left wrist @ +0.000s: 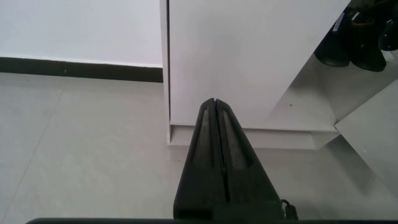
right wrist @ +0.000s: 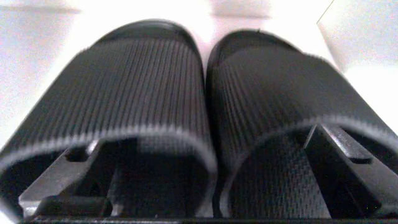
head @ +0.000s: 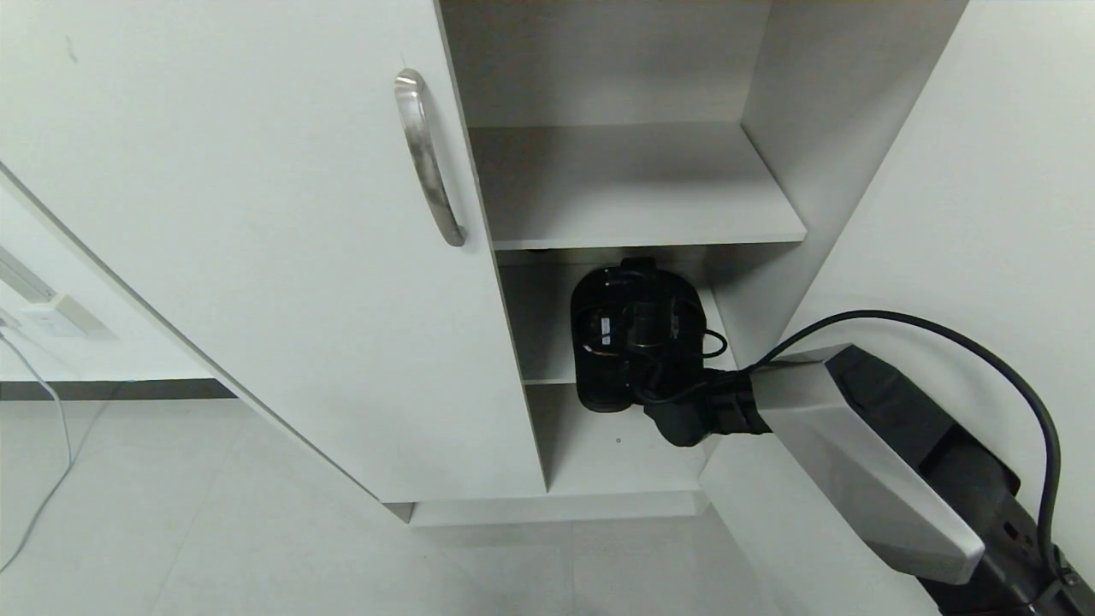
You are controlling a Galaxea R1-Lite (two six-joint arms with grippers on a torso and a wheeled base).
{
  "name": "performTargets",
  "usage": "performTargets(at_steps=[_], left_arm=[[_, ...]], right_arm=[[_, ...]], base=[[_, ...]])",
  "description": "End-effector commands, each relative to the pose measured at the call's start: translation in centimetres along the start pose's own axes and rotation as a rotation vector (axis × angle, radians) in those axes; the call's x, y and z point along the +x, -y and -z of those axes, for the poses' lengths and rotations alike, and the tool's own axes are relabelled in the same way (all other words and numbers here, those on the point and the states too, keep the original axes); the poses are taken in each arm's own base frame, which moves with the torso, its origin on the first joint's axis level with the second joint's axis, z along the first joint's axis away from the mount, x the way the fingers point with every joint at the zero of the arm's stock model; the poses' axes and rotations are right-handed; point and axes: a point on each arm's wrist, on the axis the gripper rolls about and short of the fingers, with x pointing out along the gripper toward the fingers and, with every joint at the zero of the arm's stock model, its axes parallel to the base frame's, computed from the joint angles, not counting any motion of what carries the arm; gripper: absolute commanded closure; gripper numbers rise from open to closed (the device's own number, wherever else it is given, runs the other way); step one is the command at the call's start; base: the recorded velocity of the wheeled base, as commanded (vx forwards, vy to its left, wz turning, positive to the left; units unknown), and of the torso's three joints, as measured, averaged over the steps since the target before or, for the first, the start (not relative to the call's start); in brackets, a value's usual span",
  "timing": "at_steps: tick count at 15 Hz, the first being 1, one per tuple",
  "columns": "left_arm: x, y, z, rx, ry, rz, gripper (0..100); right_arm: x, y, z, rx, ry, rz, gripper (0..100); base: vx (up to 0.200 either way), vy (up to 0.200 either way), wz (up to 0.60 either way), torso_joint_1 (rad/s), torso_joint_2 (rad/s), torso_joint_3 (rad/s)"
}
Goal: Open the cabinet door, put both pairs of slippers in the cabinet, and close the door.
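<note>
A pair of black ribbed slippers (head: pixel 599 342) lies side by side on the lower shelf of the cabinet, heels slightly over the shelf's front edge. My right gripper (head: pixel 643 318) is inside the cabinet right over them. In the right wrist view its fingers (right wrist: pixel 68 168) stand wide apart, one under each slipper's strap (right wrist: pixel 137 93), so the gripper (right wrist: pixel 202 152) is open. My left gripper (left wrist: pixel 214 106) is shut on nothing, low over the floor in front of the cabinet's base (left wrist: pixel 249 137). The right cabinet door (head: pixel 984 214) stands open beside my right arm.
The left cabinet door (head: pixel 257 214) with its metal handle (head: pixel 428 158) borders the opening. The upper shelf (head: pixel 633 188) is bare. A thin cable (head: pixel 51 462) trails over the tiled floor at the left, below a wall fitting (head: pixel 60 316).
</note>
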Motion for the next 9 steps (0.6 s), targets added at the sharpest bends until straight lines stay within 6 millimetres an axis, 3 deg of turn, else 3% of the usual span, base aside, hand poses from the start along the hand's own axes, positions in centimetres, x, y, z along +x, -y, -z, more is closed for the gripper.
performTargets(at_steps=[1, 6, 7, 9], left_arm=[[0.0, 0.0, 0.0, 0.0, -0.001, -0.001, 100], [0.0, 0.0, 0.0, 0.0, -0.001, -0.001, 100], [0.0, 0.0, 0.0, 0.001, -0.001, -0.001, 100], [0.0, 0.0, 0.0, 0.001, -0.001, -0.001, 100]], right_arm=[[-1.5, 0.3, -1.3, 0.002, 0.001, -0.015, 0], [-6.2, 1.9, -2.5, 0.005, 0.008, -0.056, 0], [-8.5, 2.5, -2.8, 0.008, 0.007, -0.085, 0], [-11.2, 3.5, -3.1, 0.022, 0.022, -0.139, 0]], base=[[0.0, 0.0, 0.0, 0.0, 0.0, 0.0], [0.0, 0.0, 0.0, 0.0, 0.0, 0.0], [0.0, 0.0, 0.0, 0.0, 0.0, 0.0], [0.0, 0.0, 0.0, 0.0, 0.0, 0.0]])
